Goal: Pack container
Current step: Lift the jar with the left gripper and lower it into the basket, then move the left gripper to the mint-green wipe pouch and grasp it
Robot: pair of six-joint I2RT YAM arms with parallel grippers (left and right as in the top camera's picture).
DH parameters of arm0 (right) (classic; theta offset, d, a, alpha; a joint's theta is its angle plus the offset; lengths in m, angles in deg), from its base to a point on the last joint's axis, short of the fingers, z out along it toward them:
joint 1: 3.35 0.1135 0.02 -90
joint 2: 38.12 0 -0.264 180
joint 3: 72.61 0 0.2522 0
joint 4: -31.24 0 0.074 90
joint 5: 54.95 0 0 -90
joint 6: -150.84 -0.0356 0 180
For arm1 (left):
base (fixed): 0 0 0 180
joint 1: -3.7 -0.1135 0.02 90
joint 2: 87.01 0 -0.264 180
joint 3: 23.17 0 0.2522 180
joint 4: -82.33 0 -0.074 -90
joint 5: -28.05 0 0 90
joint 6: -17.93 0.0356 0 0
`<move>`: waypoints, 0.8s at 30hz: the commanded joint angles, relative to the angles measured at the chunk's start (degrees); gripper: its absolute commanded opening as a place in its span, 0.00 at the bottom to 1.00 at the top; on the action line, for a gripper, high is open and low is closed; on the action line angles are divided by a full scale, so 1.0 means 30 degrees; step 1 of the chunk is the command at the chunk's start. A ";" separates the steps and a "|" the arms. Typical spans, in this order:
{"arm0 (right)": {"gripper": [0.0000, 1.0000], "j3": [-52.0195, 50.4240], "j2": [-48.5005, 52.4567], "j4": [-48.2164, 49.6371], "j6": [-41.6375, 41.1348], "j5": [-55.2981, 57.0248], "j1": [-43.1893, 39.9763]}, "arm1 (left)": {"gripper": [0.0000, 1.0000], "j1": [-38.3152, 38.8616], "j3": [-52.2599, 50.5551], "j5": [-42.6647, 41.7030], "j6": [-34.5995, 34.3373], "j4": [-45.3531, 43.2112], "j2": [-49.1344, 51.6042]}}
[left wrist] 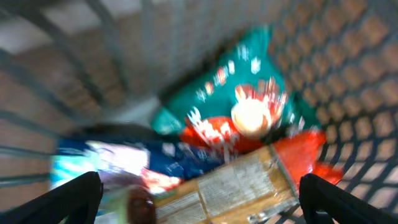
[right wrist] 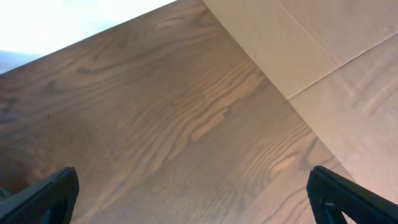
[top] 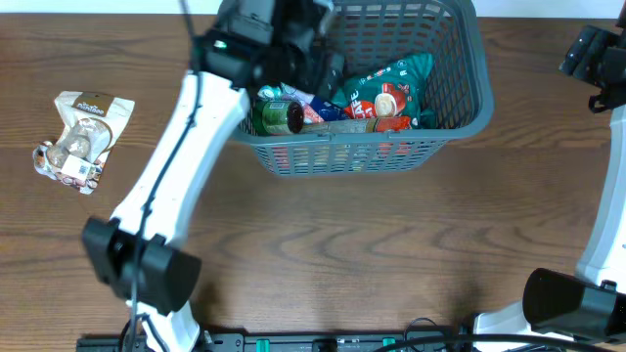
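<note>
Brown wood-grain table [top: 391,244], grain running left to right. Dark grey slotted container [top: 462,115] stands upright on it at far middle, colourful packets inside. Well apart, at left side, beige pouch [top: 88,119] lies flat on wood. Something clear and patterned shows at pouch's lower left end; cannot tell whether it is part of the pouch or a smaller packet touching or partly under it.

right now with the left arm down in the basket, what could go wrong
The left gripper hangs open inside the basket; lifting out could catch a slotted wall or the rim and drag it. It could also snag the teal packet piled loosely below. The beige packet on the table is not packed yet and may be missed.
</note>
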 commanded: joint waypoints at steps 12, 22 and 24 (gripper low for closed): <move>0.99 0.0284 -0.0328 0.0007 -0.0270 0.0058 -0.0160 | 0.99 -0.6098 0.1916 0.5829 -0.3133 0.3359 -0.3730; 0.99 0.0284 -0.0328 0.0007 -0.0270 0.0058 -0.0160 | 0.98 -0.9996 0.1311 0.6018 -0.3075 0.4641 -0.2586; 0.99 0.0284 -0.0328 0.0007 -0.0270 0.0058 -0.0160 | 0.99 -1.0193 0.1158 0.6018 -0.2295 0.4648 -0.2113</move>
